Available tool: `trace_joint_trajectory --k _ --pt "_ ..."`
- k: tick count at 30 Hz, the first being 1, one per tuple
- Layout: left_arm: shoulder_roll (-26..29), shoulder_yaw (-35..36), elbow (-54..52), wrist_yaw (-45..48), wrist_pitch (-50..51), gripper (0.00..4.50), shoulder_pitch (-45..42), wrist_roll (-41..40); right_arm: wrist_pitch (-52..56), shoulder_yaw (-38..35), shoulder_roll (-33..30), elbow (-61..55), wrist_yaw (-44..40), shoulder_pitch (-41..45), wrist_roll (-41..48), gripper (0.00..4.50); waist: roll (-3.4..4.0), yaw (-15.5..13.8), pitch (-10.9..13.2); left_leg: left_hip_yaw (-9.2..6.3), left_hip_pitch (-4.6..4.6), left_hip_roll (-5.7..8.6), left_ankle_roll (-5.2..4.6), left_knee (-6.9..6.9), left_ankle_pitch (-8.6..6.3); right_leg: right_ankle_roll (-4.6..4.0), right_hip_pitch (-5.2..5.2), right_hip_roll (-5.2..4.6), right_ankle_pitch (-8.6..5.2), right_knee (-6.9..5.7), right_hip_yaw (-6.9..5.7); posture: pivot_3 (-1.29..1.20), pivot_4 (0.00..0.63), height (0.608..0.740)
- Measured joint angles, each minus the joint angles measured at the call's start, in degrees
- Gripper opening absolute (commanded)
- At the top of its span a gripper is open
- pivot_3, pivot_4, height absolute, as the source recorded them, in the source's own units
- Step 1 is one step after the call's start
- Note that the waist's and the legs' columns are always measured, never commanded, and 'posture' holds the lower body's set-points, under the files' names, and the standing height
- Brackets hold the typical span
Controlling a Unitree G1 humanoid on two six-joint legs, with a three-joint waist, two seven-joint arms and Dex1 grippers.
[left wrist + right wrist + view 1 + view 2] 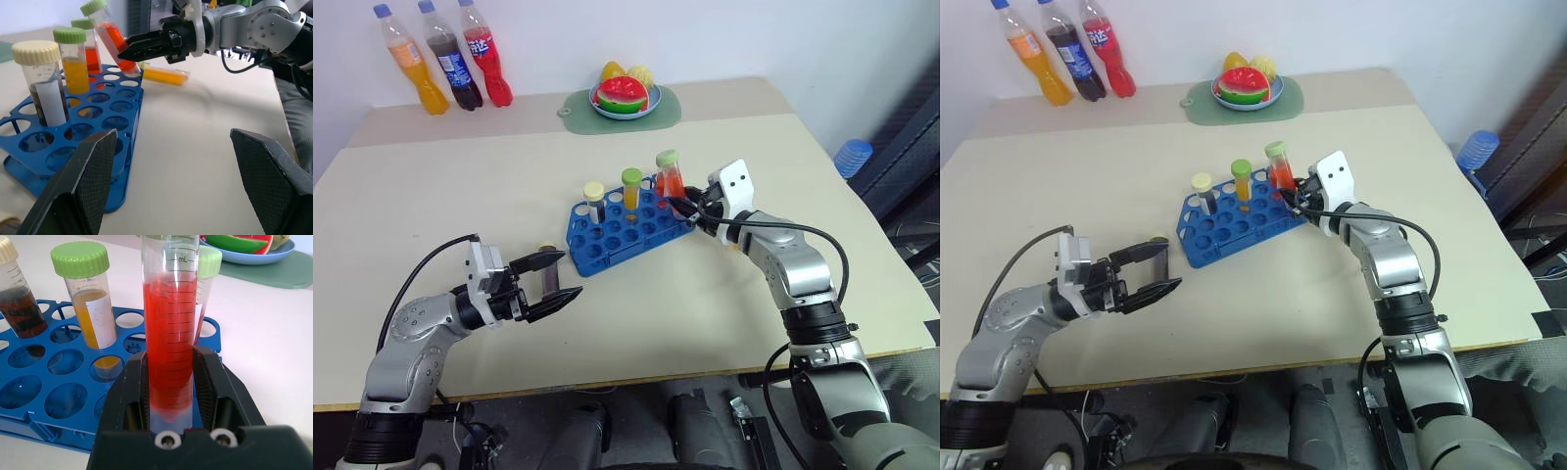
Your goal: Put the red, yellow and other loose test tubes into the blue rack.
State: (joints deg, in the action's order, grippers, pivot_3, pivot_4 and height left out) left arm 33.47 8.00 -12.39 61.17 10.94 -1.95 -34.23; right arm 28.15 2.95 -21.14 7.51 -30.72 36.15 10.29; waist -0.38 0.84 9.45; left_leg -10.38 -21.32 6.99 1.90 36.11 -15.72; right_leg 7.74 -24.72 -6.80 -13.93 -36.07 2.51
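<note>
The right gripper (690, 208) is clamped on the lower body of the red test tube (168, 328), which it holds at the far right corner of the blue rack (626, 227). In the left wrist view the tube leans, green cap tipped away from the gripper and tip above the corner holes; it is not yet seated.

In the rack stand the yellow test tube (631, 191) with green cap and white label, the dark brown test tube (595, 202) with cream cap, and another red-filled, green-capped tube (89, 49) beyond the yellow one. A further tube of orange-yellow liquid (164, 75) lies loose on the bench (431, 206) just past the rack's far corner.

The left gripper (554, 280) hangs wide open over the bench near the rack's near-left end, holding nothing.

Judgement on the step in hand: bring the red tube upright before lowering, since a tilted tip is likely to catch a hole rim and drag the light rack. Centre the tip over one free corner hole, lower straight, and release only once the tube is carried by the rack. Keep clear of the neighbouring caps.
</note>
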Motion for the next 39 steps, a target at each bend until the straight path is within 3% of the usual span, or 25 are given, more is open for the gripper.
trace_joint_trajectory --k 10,21,35,39 --pt "0.10 0.11 -0.18 -0.44 0.00 3.83 0.37 -0.06 -3.30 -3.30 3.60 -3.91 4.70 -5.78 0.74 0.79 0.00 -0.19 0.00 -0.01 -0.01 0.01 0.00 0.02 0.00 0.00 0.00 -0.01 0.00 0.00 0.00 0.00 0.150 0.740" --pt "-0.03 -0.07 0.58 -0.27 0.07 3.83 -1.97 -0.07 -19.86 -2.99 9.15 -7.17 13.34 -16.85 -4.07 0.79 -0.01 -0.18 -0.01 -0.01 0.01 0.02 0.08 0.01 0.04 0.00 0.01 0.00 0.00 -0.02 0.00 0.00 0.150 0.740" --pt "-0.05 -0.44 3.02 0.65 0.28 3.83 -4.70 -0.07 -36.27 -2.35 12.05 3.05 20.03 -16.64 -9.08 0.79 -0.01 -0.04 -0.01 -0.01 0.03 0.02 0.24 0.01 0.14 0.00 0.02 0.01 0.00 -0.05 0.00 0.00 0.150 0.740" --pt "-0.05 -0.44 3.02 0.59 0.96 3.83 -4.69 -0.08 -37.59 -2.26 13.01 4.53 20.14 -17.38 -9.11 2.74 -0.01 0.11 -0.01 -0.02 0.04 0.01 0.25 -0.01 0.14 0.00 0.02 0.02 0.00 -0.05 0.00 0.00 0.150 0.740"
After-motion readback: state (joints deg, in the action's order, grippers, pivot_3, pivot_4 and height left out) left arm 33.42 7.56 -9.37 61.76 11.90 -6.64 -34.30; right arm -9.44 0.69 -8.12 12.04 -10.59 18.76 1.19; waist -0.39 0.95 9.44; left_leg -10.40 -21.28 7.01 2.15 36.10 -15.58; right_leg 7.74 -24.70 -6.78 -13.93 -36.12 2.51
